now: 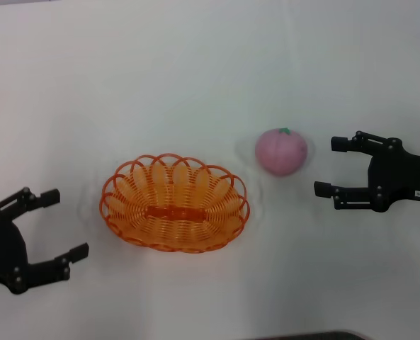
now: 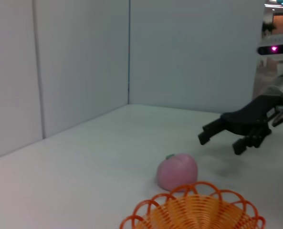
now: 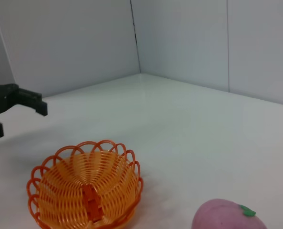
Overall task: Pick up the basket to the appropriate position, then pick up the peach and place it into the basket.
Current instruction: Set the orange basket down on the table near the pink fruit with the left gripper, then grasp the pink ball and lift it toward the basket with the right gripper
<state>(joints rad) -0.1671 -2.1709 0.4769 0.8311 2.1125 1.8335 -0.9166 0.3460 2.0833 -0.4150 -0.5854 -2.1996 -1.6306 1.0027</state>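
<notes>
The orange wire-loop basket (image 1: 174, 203) sits upright on the white table, left of centre. It also shows in the left wrist view (image 2: 193, 210) and the right wrist view (image 3: 86, 190). The pink peach (image 1: 281, 151) with a green leaf mark stands on the table just right of and behind the basket, apart from it; it also shows in the wrist views (image 2: 177, 171) (image 3: 229, 216). My left gripper (image 1: 66, 224) is open and empty, left of the basket. My right gripper (image 1: 328, 166) is open and empty, just right of the peach, and shows in the left wrist view (image 2: 221, 140).
The white table (image 1: 195, 71) runs back to pale walls that meet in a corner (image 2: 129, 102). My left gripper shows far off in the right wrist view (image 3: 17, 114).
</notes>
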